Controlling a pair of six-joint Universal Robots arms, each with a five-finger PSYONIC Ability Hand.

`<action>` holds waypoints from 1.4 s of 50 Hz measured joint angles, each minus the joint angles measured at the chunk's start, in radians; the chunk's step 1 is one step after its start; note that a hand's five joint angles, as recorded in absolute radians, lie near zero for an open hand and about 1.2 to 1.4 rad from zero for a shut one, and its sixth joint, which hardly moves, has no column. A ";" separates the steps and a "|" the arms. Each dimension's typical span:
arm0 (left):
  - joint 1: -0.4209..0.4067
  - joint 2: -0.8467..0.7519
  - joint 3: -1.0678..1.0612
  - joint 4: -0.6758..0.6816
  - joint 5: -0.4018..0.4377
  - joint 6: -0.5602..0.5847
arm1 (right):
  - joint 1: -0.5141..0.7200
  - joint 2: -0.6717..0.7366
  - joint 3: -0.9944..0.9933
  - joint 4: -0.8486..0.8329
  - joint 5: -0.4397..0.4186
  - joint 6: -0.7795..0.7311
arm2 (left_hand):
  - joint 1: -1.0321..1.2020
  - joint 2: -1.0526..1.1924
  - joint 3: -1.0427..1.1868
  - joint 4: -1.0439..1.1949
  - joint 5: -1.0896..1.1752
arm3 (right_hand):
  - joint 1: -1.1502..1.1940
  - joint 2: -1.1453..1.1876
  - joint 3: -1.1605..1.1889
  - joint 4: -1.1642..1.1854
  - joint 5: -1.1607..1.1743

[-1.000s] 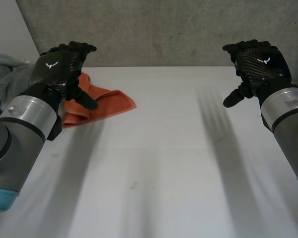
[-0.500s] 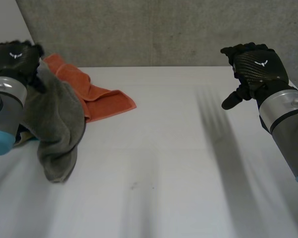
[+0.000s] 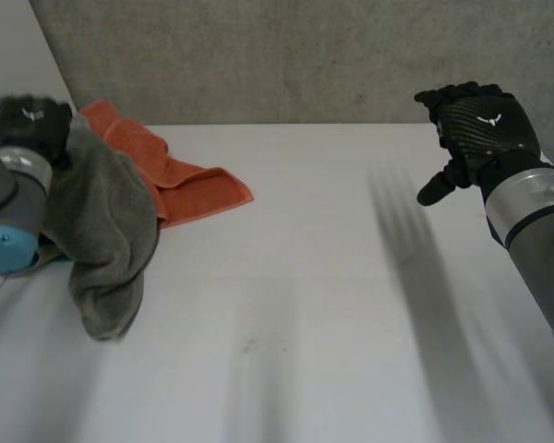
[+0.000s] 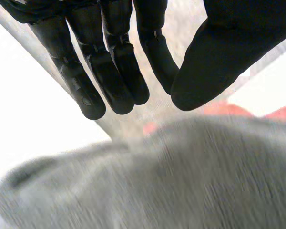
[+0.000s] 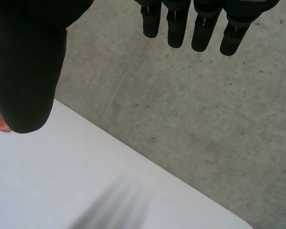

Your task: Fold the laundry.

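A grey towel (image 3: 106, 231) hangs bunched at the table's left edge, right beside my left hand (image 3: 28, 120); its lower end rests on the table. In the left wrist view the grey towel (image 4: 181, 181) lies under the palm of the left hand (image 4: 119, 71), whose fingers and thumb are drawn in toward each other with nothing between their tips. An orange towel (image 3: 189, 189) lies crumpled behind the grey one, and a strip of it (image 4: 219, 109) shows past the grey cloth. My right hand (image 3: 475, 125) hovers open above the table's far right, holding nothing; its thumb (image 5: 26, 71) stands wide of the fingers.
The white table (image 3: 305, 305) stretches bare from the towels to the right arm. A grey concrete wall (image 3: 286, 55) stands behind the table's far edge.
My left hand swung from above the orange towel to the far left edge. The grey towel now hangs beside it and hides part of the orange one. The right hand barely moved.
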State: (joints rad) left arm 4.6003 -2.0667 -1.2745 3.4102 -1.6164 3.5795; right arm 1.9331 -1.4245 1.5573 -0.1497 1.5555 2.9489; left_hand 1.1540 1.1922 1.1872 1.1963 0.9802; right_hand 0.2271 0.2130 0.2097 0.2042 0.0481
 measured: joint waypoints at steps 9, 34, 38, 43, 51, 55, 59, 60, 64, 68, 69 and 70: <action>-0.106 0.220 -0.011 -0.021 0.005 -0.187 | -0.006 -0.011 -0.024 0.005 0.000 -0.008 | 0.000 0.000 0.000 0.000 0.000 | 0.000 0.000 0.000 0.000 0.000; 0.048 -0.155 0.072 -0.063 0.180 0.121 | -0.004 -0.014 0.001 0.012 0.000 -0.030 | -0.021 -0.060 -0.061 -0.062 -0.042 | 0.000 0.000 0.000 0.000 0.000; 0.029 -0.143 0.088 -0.062 0.178 0.113 | -0.005 -0.014 0.000 0.012 0.000 -0.030 | -0.021 0.000 -0.001 0.000 -0.016 | 0.000 0.000 0.000 0.000 0.000; -0.033 -0.033 0.089 -0.060 0.160 0.069 | -0.006 -0.017 -0.006 0.011 0.000 -0.031 | -0.021 0.001 0.001 0.000 -0.016 | 0.000 0.000 0.000 0.000 0.000; -0.217 0.250 0.085 -0.069 0.089 -0.182 | -0.035 -0.037 -0.026 0.012 0.000 -0.031 | -0.021 0.001 0.001 0.000 -0.016 | 0.000 0.000 0.000 0.000 0.000; -0.318 0.304 0.081 -0.081 0.065 -0.295 | -0.052 -0.046 -0.034 0.013 0.000 -0.031 | -0.021 0.001 0.001 0.001 -0.016 | 0.000 0.000 0.000 0.000 0.000; -0.469 0.245 0.087 -0.089 0.038 -0.353 | -0.064 -0.050 -0.039 0.013 0.001 -0.031 | -0.021 0.003 0.001 0.001 -0.016 | 0.000 0.000 0.000 0.000 0.000; -0.499 0.221 0.090 -0.090 0.032 -0.358 | -0.067 -0.050 -0.039 0.013 0.001 -0.031 | -0.021 0.003 0.001 0.001 -0.016 | 0.000 0.000 0.000 0.000 0.000; -0.609 0.110 0.104 -0.086 0.016 -0.389 | -0.076 -0.050 -0.039 0.012 0.000 -0.031 | -0.021 0.003 0.001 0.001 -0.016 | 0.000 0.000 0.000 0.000 0.000; -0.673 -0.001 0.127 -0.079 0.010 -0.456 | -0.089 -0.048 -0.039 0.013 0.000 -0.031 | -0.021 0.003 0.001 0.001 -0.016 | 0.000 0.000 0.000 0.000 0.000; -0.680 -0.024 0.134 -0.078 0.010 -0.475 | -0.092 -0.047 -0.039 0.013 0.000 -0.032 | -0.021 0.003 0.001 0.001 -0.016 | 0.000 0.000 0.000 0.000 0.000; -0.686 -0.053 0.144 -0.078 0.010 -0.498 | -0.097 -0.045 -0.039 0.013 0.000 -0.032 | -0.065 -0.050 -0.050 -0.054 -0.048 | 0.000 0.000 0.000 0.000 0.000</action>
State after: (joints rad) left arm 3.9146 -2.1193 -1.1304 3.3326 -1.6064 3.0810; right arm 1.8361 -1.4696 1.5178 -0.1364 1.5555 2.9165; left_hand 1.0893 1.1419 1.1369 1.1426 0.9323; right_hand 0.2271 0.2130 0.2097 0.2042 0.0481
